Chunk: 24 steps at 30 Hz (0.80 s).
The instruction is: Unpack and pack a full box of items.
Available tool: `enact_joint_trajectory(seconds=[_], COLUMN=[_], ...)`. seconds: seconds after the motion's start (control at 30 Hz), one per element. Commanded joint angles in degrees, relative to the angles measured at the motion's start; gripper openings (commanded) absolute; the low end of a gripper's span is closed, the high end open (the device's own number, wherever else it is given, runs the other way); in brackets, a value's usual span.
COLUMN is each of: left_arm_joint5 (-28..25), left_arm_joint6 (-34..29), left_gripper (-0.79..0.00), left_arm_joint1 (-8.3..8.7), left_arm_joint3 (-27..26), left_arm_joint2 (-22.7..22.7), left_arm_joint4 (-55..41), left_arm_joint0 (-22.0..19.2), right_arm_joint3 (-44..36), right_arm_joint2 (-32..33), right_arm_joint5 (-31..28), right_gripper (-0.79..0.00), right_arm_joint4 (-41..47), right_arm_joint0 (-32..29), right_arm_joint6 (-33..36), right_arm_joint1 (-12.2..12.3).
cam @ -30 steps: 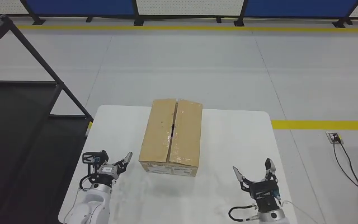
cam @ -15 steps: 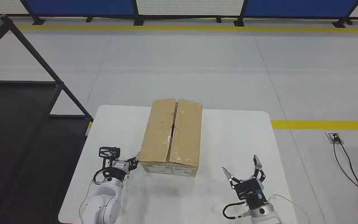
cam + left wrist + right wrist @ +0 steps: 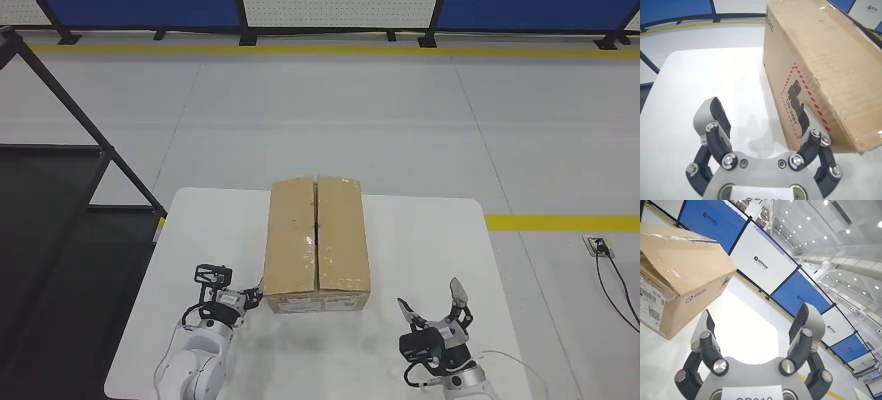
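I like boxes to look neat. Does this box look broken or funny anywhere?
A little. The cardboard box has wrinkled, peeling tape along its top, and a flap edge beside the label looks torn and creased. Nothing has spilled.

The top camera looks down on the bench [image 3: 425,250]; both wrist cameras sit low, near the box [image 3: 317,240] all share.
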Motion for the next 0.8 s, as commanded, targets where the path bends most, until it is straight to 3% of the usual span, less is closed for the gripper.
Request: enact_joint_trajectory(seconds=[0.0, 0.33, 0.6, 0.77], left_arm_joint5=[-0.42, -3.45, -2.18, -3.89], left_arm_joint6=[-0.03, -1.17, -0.68, -1.73], left_gripper=[0.000, 0.000, 0.000, 0.000], left_arm_joint1=[-0.08, -0.30, 0.05, 0.02], left_arm_joint3=[-0.18, -1.31, -0.74, -0.97], left_arm_joint2=[0.40, 2.55, -2.26, -1.20], left_arm_joint4=[0.20, 2.85, -0.18, 1.69], left_arm_joint0=[0.05, 0.70, 2.39, 2.38], right_arm_joint3=[-0.16, -0.56, -0.56, -0.36], right_arm_joint2=[0.03, -0.96, -0.96, -1.91], right_arm_joint5=[-0.48, -2.73, -2.73, -4.33], right_gripper=[0.000, 0.000, 0.000, 0.000], right_arm_joint4=[0.02, -8.68, -8.68, -10.38], right_arm_joint0=[0.02, 0.63, 0.63, 1.48], right_arm_joint6=[-0.15, -4.48, -4.48, -3.54], right_arm_joint1=[0.00, 0.15, 0.15, -0.02])
